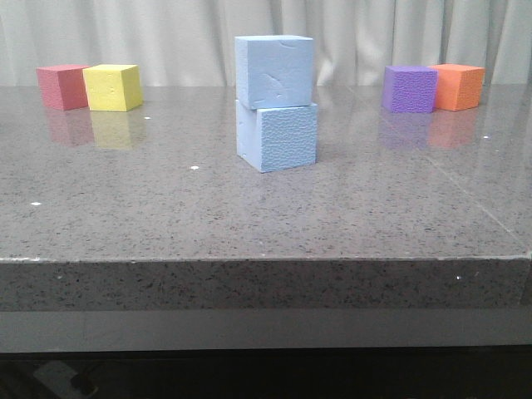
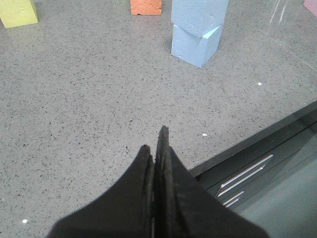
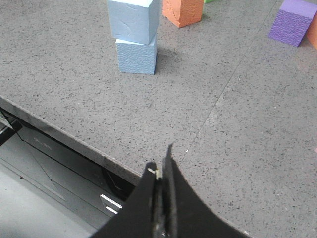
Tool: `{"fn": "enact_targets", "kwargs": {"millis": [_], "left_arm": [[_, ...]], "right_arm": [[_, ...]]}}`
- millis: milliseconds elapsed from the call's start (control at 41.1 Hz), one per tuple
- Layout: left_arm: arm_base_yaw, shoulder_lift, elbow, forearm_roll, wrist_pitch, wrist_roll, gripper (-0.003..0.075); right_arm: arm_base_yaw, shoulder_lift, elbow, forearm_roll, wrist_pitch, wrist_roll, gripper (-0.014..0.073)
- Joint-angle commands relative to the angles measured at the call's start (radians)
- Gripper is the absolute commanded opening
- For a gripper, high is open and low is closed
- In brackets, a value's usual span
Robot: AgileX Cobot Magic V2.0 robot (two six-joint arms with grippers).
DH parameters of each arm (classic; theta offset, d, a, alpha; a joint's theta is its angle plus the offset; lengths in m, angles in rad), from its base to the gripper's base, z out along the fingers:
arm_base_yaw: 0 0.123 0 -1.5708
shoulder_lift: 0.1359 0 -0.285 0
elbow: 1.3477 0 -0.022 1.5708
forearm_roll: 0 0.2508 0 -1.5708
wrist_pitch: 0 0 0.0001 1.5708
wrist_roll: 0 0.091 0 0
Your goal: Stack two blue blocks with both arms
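Observation:
Two pale blue foam blocks stand stacked at the table's middle. The upper blue block [image 1: 273, 71] rests on the lower blue block [image 1: 277, 136], turned slightly against it. The stack also shows in the left wrist view [image 2: 198, 29] and in the right wrist view [image 3: 134, 35]. No gripper appears in the front view. My left gripper [image 2: 154, 141] is shut and empty, near the table's front edge, far from the stack. My right gripper [image 3: 161, 161] is shut and empty, over the front edge, also far from the stack.
A red cube [image 1: 61, 86] and a yellow cube [image 1: 112, 86] sit at the back left. A purple cube [image 1: 409, 88] and an orange cube [image 1: 456, 86] sit at the back right. The table's front edge [image 1: 266, 259] runs below. Drawer handles [image 2: 245, 173] show under the table.

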Motion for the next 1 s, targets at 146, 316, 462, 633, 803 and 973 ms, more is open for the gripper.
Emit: {"fn": "enact_targets", "kwargs": {"millis": [146,316,462,633,803,973], "left_arm": [[0.001,-0.023,0.01,0.006,-0.131,-0.009,-0.002],[0.17,-0.187,0.185,-0.025,-0.341,-0.009,-0.002],[0.374,-0.392,0.404,-0.041,-0.513,-0.009,-0.002],[0.476,-0.538,0.611,-0.066,-0.712,-0.007,-0.002],[0.483,-0.553,0.706,-0.057,-0.837,-0.007,-0.002],[0.485,-0.553,0.71,-0.049,-0.837,-0.007,-0.002]], "right_arm": [[-0.002,0.005,-0.024,-0.014,-0.074,-0.008,-0.0128],[-0.002,0.005,-0.024,-0.014,-0.074,-0.008,-0.0128],[-0.002,0.005,-0.024,-0.014,-0.074,-0.008,-0.0128],[-0.002,0.005,-0.024,-0.014,-0.074,-0.008,-0.0128],[-0.002,0.005,-0.024,-0.014,-0.074,-0.008,-0.0128],[-0.002,0.005,-0.024,-0.014,-0.074,-0.008,-0.0128]]}}
